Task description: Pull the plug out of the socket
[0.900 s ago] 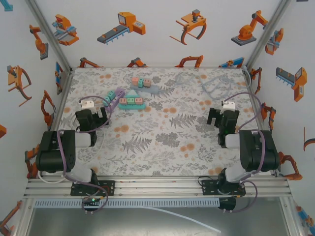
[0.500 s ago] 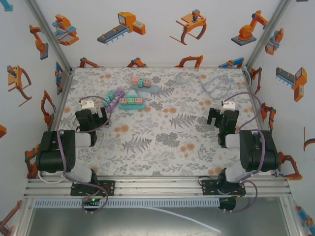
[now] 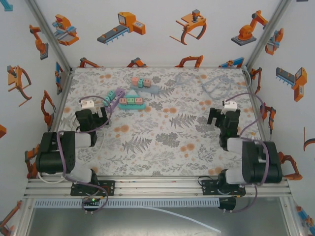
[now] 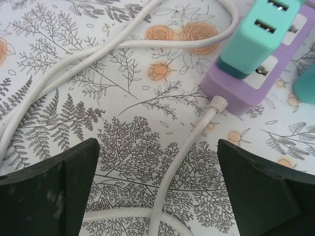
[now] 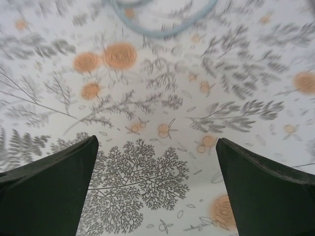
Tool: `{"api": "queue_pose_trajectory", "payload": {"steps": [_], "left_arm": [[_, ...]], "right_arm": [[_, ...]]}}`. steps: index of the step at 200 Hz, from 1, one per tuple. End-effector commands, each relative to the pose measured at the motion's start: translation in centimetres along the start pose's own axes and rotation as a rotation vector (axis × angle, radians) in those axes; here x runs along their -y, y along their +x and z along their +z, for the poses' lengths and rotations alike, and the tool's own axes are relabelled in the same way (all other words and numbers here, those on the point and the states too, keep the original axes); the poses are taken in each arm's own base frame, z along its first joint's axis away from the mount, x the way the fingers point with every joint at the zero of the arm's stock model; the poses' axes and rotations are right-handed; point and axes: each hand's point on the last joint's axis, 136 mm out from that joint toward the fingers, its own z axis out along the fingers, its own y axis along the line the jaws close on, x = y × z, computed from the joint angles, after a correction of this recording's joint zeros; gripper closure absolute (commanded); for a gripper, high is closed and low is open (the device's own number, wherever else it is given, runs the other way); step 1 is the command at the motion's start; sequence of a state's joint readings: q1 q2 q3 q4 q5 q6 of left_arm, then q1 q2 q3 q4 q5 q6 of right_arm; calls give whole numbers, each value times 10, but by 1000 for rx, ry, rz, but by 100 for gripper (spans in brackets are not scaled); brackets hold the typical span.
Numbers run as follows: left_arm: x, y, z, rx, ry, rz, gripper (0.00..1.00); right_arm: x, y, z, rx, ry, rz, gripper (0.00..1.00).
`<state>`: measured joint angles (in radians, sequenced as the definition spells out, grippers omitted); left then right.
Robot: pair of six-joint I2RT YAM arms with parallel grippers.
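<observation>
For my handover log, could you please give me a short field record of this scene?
socket: purple power strip, lying on the floral table
plug: teal plug, seated in the strip
cable: white cable, leaving the strip's near end
left claw: open, short of the strip, holding nothing
right claw: open, above the table, holding nothing
task state: plug not yet pulled

Bright, even, diffuse light covers the tabletop (image 3: pixel 162 142) in the top view, with no glare and only faint shadows. The left wrist view is sharp; the white cable (image 4: pixel 187 147) and purple socket (image 4: pixel 241 96) cast thin, soft shadows. The right wrist view is blurred, its floral print smeared most toward the top.
</observation>
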<state>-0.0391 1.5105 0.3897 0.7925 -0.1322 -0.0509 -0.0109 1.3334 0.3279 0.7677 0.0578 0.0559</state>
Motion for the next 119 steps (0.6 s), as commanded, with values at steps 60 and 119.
{"api": "queue_pose_trajectory", "payload": {"steps": [60,119], "left_arm": [[54,-117,-94,28,221,-124,3],[219,-168,-106,43,869,459,3]], "right_arm": [[-119,-69,-116,-210,-502,167,8],[-250,-55,-192,-398,-1002,-200,7]]}}
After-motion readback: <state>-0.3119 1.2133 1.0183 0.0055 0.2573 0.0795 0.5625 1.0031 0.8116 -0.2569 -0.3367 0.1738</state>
